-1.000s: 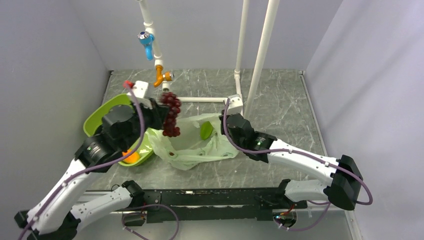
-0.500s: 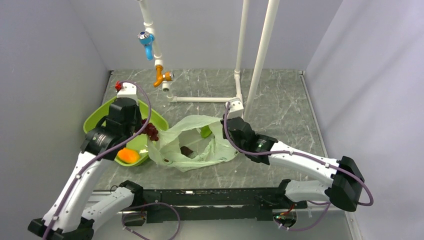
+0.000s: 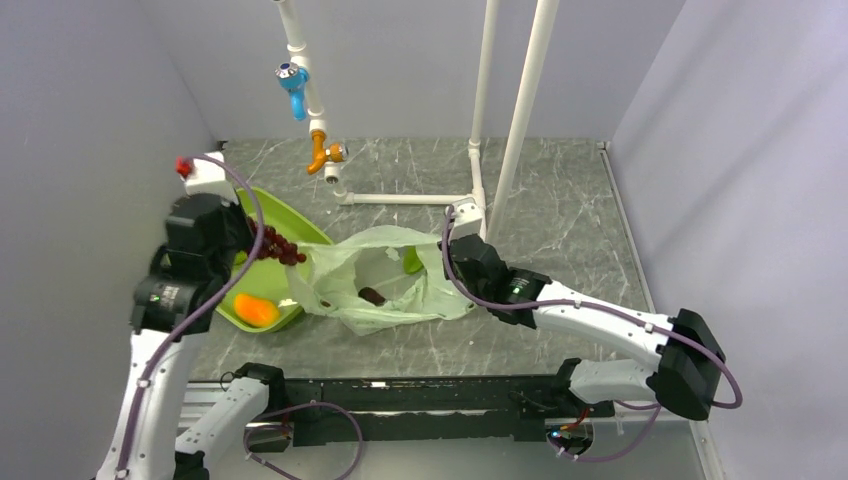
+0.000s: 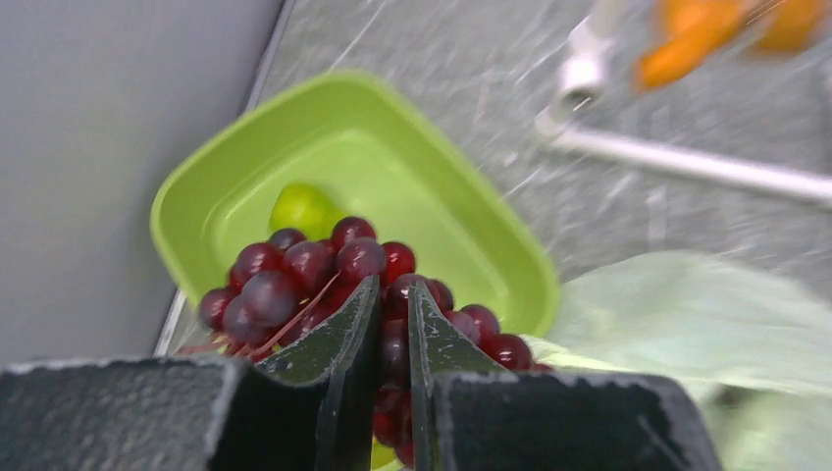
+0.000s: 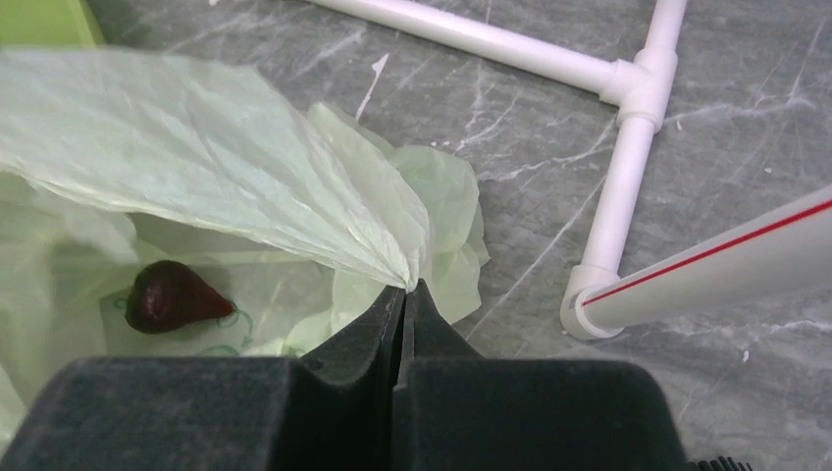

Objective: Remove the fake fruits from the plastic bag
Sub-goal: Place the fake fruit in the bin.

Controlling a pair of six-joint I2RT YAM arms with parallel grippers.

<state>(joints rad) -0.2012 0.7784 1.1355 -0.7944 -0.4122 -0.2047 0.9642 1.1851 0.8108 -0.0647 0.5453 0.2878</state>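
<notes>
My left gripper (image 4: 392, 287) is shut on the dark red grape bunch (image 4: 314, 275) and holds it above the lime-green tray (image 3: 290, 225); the bunch also shows in the top view (image 3: 278, 246). A green pear (image 4: 302, 208) and an orange piece (image 3: 257, 310) lie in the tray. My right gripper (image 5: 404, 290) is shut on the upper edge of the pale-green plastic bag (image 5: 216, 167) and holds its mouth up. A dark brown-red piece (image 5: 167, 297) lies inside the bag, and a green piece (image 3: 413, 260) shows in it near my right gripper in the top view.
A white pipe frame (image 3: 480, 120) stands behind the bag, with a blue and an orange tap (image 3: 325, 150) hanging at the back. Its floor joint (image 5: 638, 88) lies just right of my right gripper. A grey wall runs along the tray's left side.
My left gripper has carried the grape bunch from above the bag leftward and down to over the tray. The right gripper has kept its hold on the bag; the bag's mouth has sagged a little.
</notes>
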